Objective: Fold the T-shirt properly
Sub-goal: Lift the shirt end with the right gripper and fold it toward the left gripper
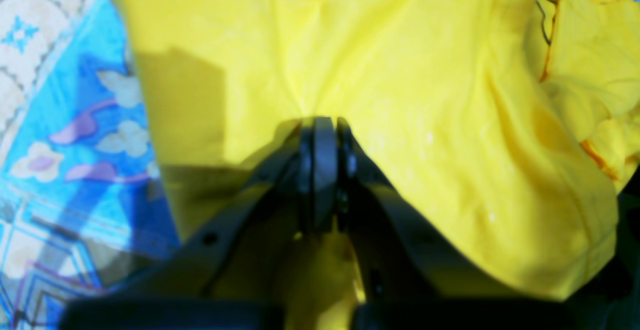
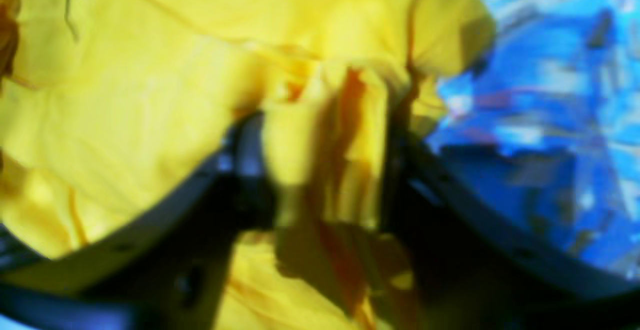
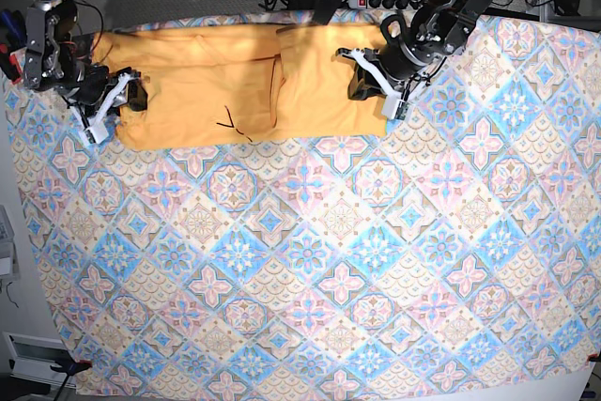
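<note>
- Now my left gripper (image 1: pixel 324 135) is closed, pinching the T-shirt (image 3: pixel 235 82) at its right edge.
- My right gripper (image 2: pixel 320 170), jaws apart, grips bunched cloth at the left end.
- The shirt lies on the tablecloth (image 3: pixel 310 260), far side.

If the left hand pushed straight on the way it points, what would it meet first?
More of the T-shirt: the left hand is shut on a pinch of it, and yellow cloth fills the line ahead. Depth is unclear.

Overhead base view, two close blurry wrist views, all sharing the T-shirt (image 3: pixel 235 86).
</note>
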You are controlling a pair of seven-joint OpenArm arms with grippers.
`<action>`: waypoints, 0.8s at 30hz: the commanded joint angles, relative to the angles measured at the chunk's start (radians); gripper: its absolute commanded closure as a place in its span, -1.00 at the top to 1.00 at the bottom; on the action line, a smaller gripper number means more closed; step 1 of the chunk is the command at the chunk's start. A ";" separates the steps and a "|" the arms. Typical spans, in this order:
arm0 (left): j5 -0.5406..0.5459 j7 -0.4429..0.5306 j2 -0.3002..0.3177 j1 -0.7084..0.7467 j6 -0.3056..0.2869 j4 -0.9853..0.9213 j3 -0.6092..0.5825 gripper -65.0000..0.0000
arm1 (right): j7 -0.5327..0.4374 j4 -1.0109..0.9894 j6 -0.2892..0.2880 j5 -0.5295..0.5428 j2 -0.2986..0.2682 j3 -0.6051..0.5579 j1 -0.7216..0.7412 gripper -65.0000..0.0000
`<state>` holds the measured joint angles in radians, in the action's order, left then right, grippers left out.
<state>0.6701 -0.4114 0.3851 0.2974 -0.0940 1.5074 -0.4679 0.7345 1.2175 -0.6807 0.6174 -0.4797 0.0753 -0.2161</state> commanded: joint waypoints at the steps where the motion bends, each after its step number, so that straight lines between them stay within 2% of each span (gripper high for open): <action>1: -0.010 -0.024 0.007 0.003 0.006 0.009 0.001 -1.00 | 0.027 0.006 -0.017 -0.003 -0.012 -0.002 0.001 -0.42; 5: -0.010 -0.024 0.007 0.001 0.006 0.009 0.001 -1.00 | 0.043 -0.002 -0.017 -0.003 -0.011 -0.002 0.005 -0.71; 7: -0.010 -0.024 0.007 0.000 0.006 0.009 0.001 -1.00 | 0.067 0.009 -0.017 -0.003 0.008 0.004 0.008 -0.85; 10: -0.010 -0.022 0.005 0.000 0.006 0.009 0.001 -1.00 | 0.079 0.040 -0.017 -0.003 0.009 0.005 0.008 -1.00; 16: -0.010 -0.020 0.002 -0.004 0.006 0.009 0.002 -1.00 | 0.086 0.224 -0.017 -0.003 0.011 -0.002 0.004 -0.99; 19: -0.008 -0.020 -0.004 -0.020 0.007 0.011 0.002 -1.00 | 0.136 0.282 -0.017 -0.003 0.017 -0.002 0.014 -0.99; 22: -0.008 -0.020 -0.019 -0.030 0.007 0.009 0.014 -1.00 | 0.188 0.335 -0.017 -0.003 0.055 0.004 0.043 -0.99; 24: -0.008 -0.022 -0.041 -0.034 0.007 0.008 0.034 -1.00 | 0.214 0.354 -0.017 -0.003 0.060 0.004 0.056 -0.99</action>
<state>0.6632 -0.4450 0.3408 0.2680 -0.0845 1.5051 -0.4385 0.9634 1.5536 -0.6968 0.6033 -0.3969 0.0696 -0.1761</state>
